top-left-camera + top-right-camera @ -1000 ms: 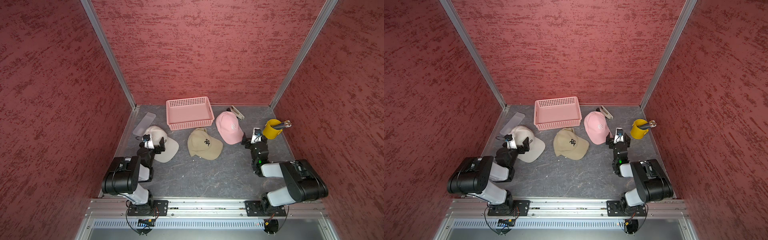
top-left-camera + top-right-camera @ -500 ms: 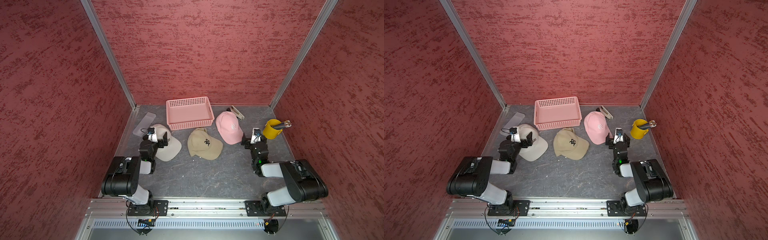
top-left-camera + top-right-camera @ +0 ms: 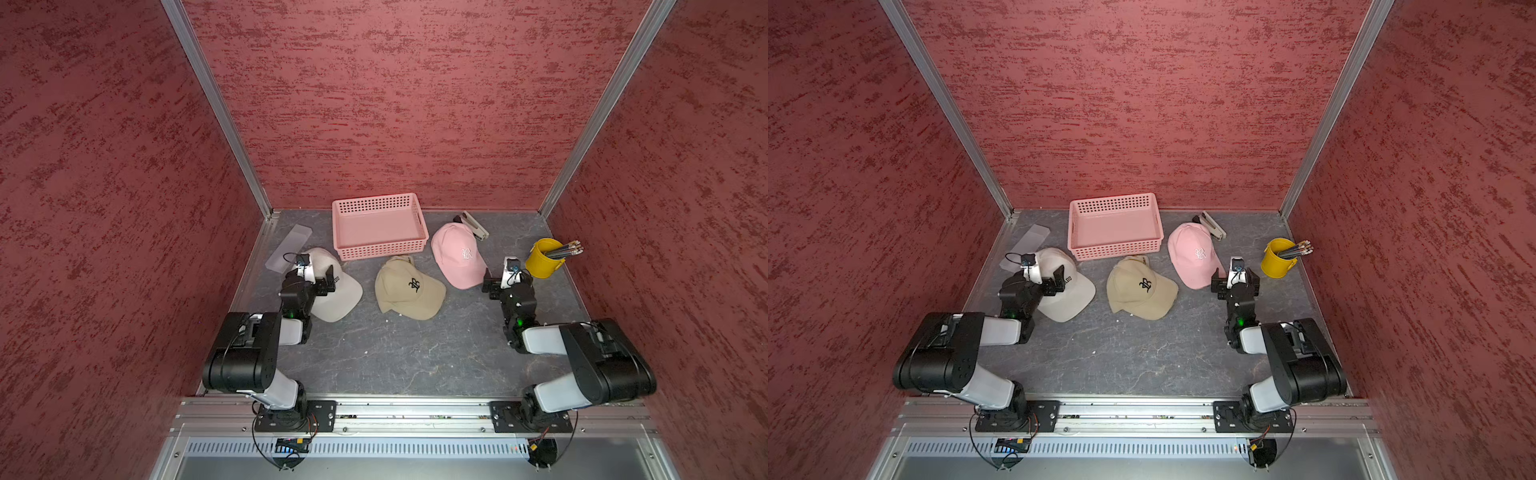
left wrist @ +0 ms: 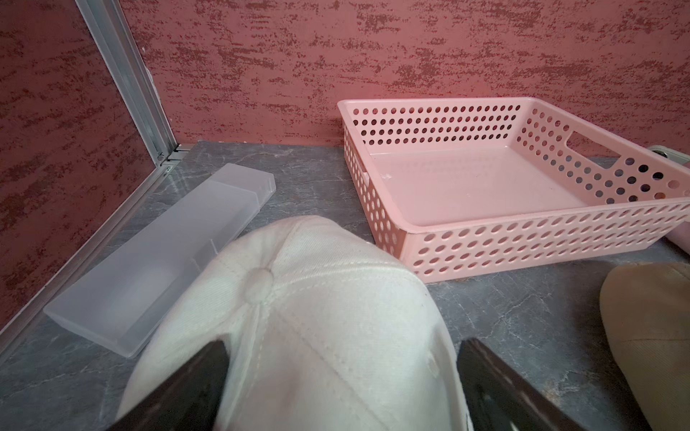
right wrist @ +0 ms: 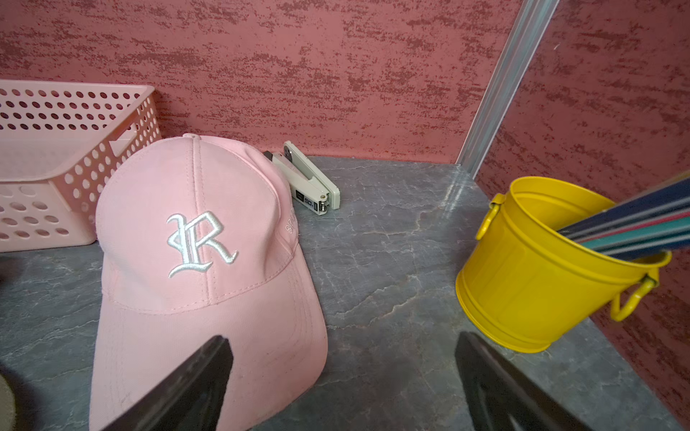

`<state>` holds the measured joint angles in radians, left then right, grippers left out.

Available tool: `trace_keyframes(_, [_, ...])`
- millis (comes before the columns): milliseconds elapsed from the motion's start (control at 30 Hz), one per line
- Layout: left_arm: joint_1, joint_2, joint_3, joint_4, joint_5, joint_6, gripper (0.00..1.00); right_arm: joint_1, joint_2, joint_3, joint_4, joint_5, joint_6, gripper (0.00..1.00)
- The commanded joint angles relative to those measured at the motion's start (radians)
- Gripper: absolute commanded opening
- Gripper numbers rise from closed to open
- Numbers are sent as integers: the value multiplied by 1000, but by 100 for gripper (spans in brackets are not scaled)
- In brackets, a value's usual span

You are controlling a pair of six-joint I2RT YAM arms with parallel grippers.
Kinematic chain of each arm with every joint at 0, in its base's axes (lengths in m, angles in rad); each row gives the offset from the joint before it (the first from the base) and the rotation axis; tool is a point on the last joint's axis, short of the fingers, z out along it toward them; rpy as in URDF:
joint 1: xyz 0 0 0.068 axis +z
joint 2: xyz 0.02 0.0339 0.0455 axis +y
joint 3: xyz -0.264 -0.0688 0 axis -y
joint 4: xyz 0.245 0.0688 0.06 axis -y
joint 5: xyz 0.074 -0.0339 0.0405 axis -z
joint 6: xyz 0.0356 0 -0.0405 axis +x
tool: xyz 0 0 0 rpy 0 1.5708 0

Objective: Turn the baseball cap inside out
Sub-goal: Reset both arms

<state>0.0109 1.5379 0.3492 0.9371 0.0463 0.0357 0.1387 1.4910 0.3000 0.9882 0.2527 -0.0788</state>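
white cap [image 4: 298, 298], beneath wide-spread left gripper [image 4: 343, 347]

Looks like a robot test cell in a lab. Boxed in on three sides by red textured panels [image 3: 374, 104] joined with aluminium corner posts [image 3: 216, 108]. Floored in grey stone-look tabletop [image 3: 395, 353]. Fronted by an aluminium rail [image 3: 415, 415] with two arm bases [image 3: 291, 417] bolted on. Stocked with staged props: baseball caps [image 3: 409, 291], pink basket [image 3: 382, 249], yellow bucket [image 3: 540, 266].
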Motion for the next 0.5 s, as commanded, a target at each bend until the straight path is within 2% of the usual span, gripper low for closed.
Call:
trace_keyframes(0, [7, -7, 20, -30, 1, -2, 100, -13, 2, 41, -15, -18, 3, 99])
trace_keyframes(467, [7, -5, 23, -34, 3, -3, 100, -14, 0, 45, -26, -21, 7, 99])
